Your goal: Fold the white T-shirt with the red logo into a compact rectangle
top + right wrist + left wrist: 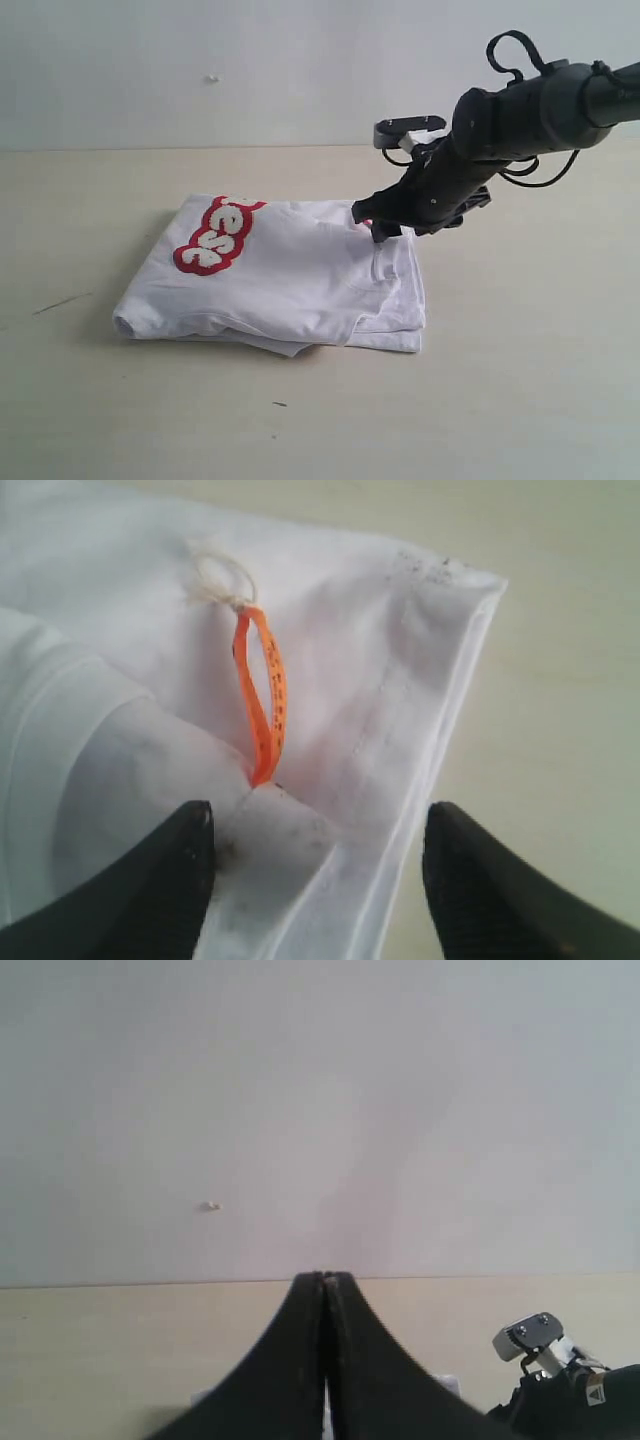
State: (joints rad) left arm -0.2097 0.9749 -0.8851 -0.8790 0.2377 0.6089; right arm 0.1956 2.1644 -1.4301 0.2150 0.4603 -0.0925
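The white T-shirt (290, 275) lies folded on the beige table (520, 390), long axis left to right. It is soft cotton with a fuzzy red logo (215, 238). The right gripper (385, 232) sits at its right end, its 2 jaws spread around a cloth bump beside the orange tag (262, 705), pinching nothing. The left gripper (325, 1282) is closed and empty, so the right arm is nearer.

The pale beige table (520, 400) carries the white T-shirt with the red logo (290, 275) (folded in layers), lying flat.
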